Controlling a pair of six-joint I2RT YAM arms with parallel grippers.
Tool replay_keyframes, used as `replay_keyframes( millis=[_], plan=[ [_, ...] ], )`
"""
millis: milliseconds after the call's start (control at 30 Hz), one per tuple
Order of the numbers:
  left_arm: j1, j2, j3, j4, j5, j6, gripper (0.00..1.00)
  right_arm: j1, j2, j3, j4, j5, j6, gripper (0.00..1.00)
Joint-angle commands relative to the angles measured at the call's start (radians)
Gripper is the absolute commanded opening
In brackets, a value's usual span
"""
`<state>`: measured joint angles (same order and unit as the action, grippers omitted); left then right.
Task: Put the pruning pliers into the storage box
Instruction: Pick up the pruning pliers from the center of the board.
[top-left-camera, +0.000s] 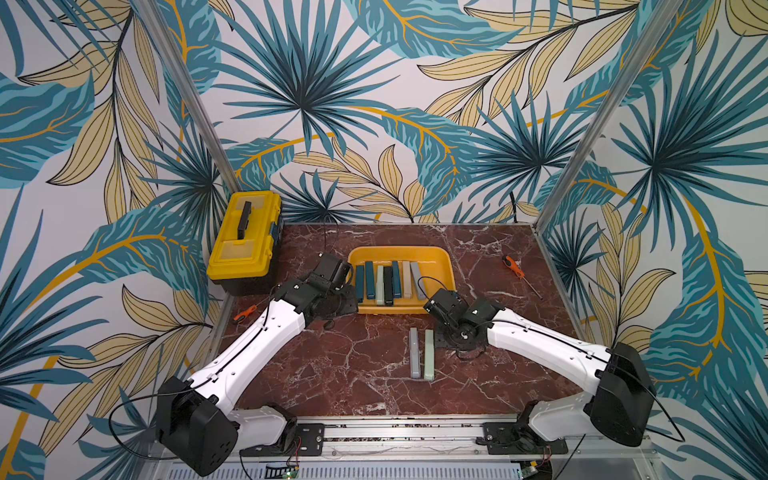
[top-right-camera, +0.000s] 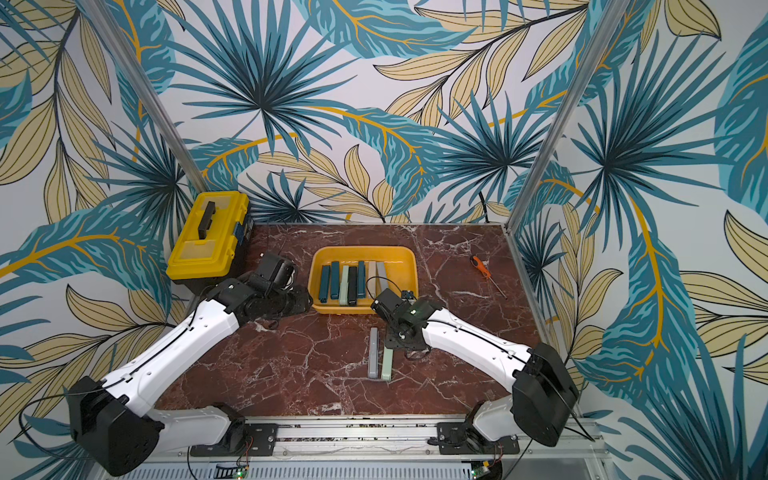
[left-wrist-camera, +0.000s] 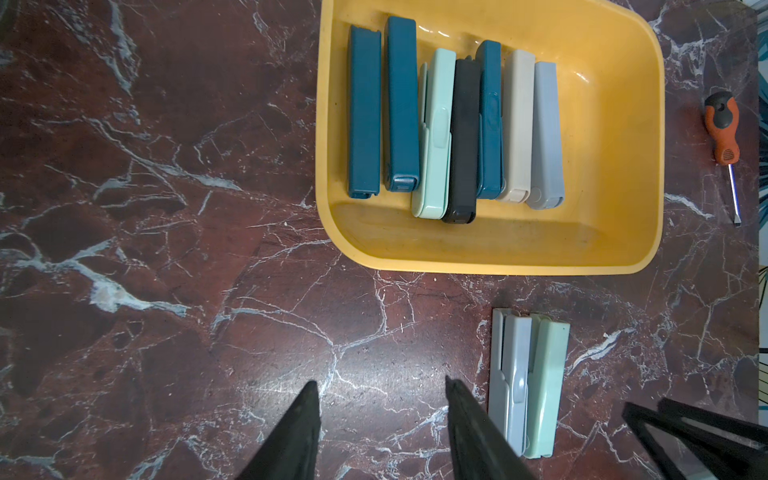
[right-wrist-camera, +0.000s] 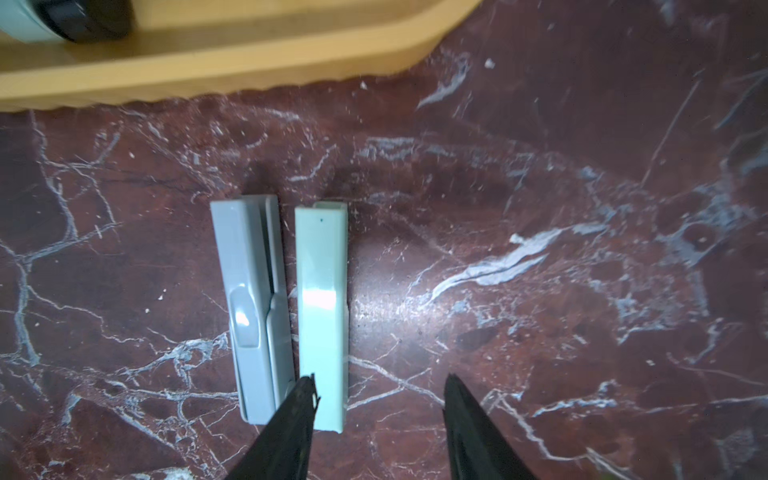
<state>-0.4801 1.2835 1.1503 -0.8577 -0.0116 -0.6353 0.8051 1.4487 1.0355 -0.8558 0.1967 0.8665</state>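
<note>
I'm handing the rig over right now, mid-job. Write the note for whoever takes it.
Left gripper: open, empty, over the table.
Right gripper: open, empty, close to the two pliers not yet boxed.
Done: seven pruning pliers lie side by side in the storage box.
Left: grey pliers and mint green pliers, side by side on the table in front of the box. Pick each up and place it in the box.
</note>
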Motion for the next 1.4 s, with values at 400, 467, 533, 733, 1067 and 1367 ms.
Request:
replay_keyframes(
  millis=[400,467,533,733,1067,1367],
  plan=[
    [0.006,-0.025,-0.003,-0.004,0.005,0.028,0.51,0.034,0.160,-0.026,0.149,-0.048,0.109,0.59],
    [0.007,-0.026,-0.004,-0.007,0.000,0.032,0.51,0.034,0.178,-0.023,0.152,-0.048,0.109,0.59],
    [0.007,-0.025,-0.004,-0.007,-0.006,0.034,0.51,0.034,0.188,-0.020,0.145,-0.041,0.109,0.59],
    [0.008,-0.012,-0.008,0.002,-0.002,0.030,0.51,0.035,0.204,-0.028,0.144,-0.032,0.114,0.59],
    [0.007,-0.013,-0.013,-0.004,-0.010,0.023,0.51,0.016,0.281,-0.018,0.161,-0.025,0.076,0.59],
    [0.007,-0.016,-0.017,-0.005,-0.010,0.019,0.51,0.006,0.316,-0.020,0.192,-0.053,0.052,0.49]
  ],
)
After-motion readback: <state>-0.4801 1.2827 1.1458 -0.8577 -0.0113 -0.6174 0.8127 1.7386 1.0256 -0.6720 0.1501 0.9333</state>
